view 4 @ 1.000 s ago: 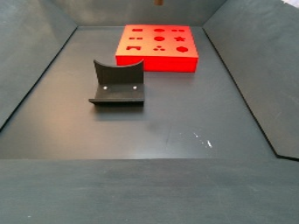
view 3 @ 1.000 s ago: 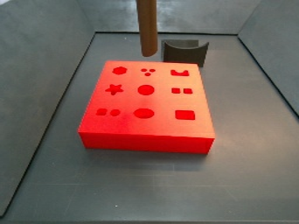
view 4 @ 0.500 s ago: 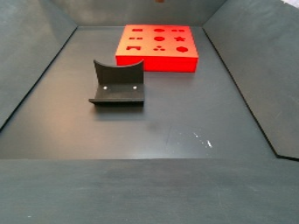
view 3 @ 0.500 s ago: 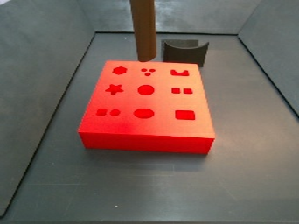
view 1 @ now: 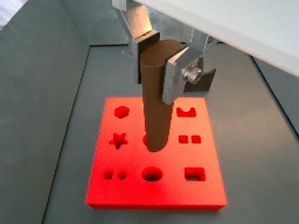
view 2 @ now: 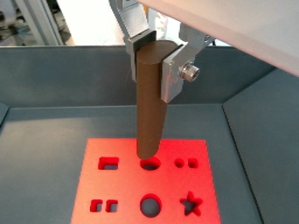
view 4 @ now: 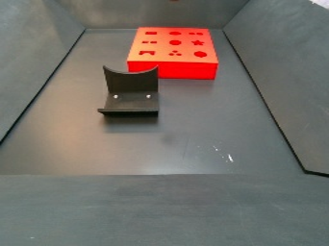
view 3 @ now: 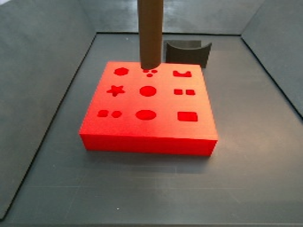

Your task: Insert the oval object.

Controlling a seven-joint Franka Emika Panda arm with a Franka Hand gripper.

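Observation:
The gripper (view 1: pixel 158 63) is shut on the oval object (view 1: pixel 156 105), a long brown peg, also seen in a wrist view (view 2: pixel 149 105). It holds the peg by its upper end, and the peg hangs upright above the red block (view 1: pixel 105 197). In a side view the peg (view 3: pixel 151 35) comes down from the frame's top. Its tip hangs over the block's (view 3: pixel 148 129) far middle part, and the gripper itself is out of frame. The oval hole (view 3: pixel 145 114) lies in the row at the block's other end. The oval hole also shows in both wrist views (view 1: pixel 153 174) (view 2: pixel 151 206).
The dark fixture (view 3: pixel 187 51) stands just behind the red block; in a side view (view 4: pixel 129 92) it is in mid floor, with the block (view 4: pixel 174 53) beyond. Grey walls (view 3: pixel 53 62) slope up round the dark floor.
The peg has come farther over the block. It shifted slightly sideways half a second ago and is now back over the far middle holes.

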